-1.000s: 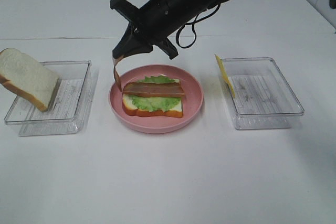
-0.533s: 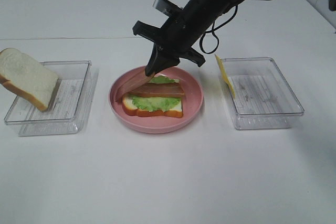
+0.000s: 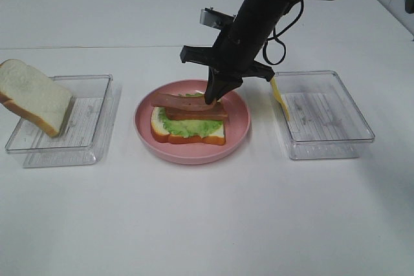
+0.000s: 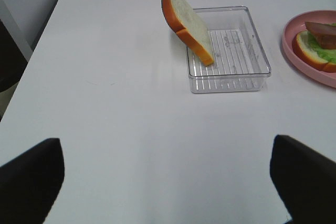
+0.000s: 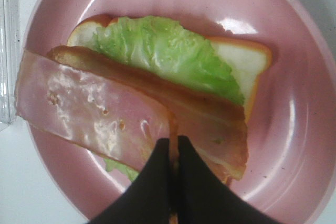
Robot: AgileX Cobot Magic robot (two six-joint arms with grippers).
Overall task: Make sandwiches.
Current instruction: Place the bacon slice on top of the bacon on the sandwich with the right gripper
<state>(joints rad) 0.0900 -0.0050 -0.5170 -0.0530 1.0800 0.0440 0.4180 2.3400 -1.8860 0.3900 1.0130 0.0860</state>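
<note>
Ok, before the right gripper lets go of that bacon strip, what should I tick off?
1. Right gripper shut on second bacon strip: ok.
2. Strip above stack on plate: ok.
3. Strip resting flat on first strip: not yet.
4. Left gripper open, away from plate: ok.
5. Bread slice ready, leaning on left tray: ok.
6. Cheese at right tray: ok.

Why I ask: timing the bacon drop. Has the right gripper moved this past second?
Yes. The right gripper went right and down in the high view, from above the plate's left rim to over its middle, shut on the bacon.
</note>
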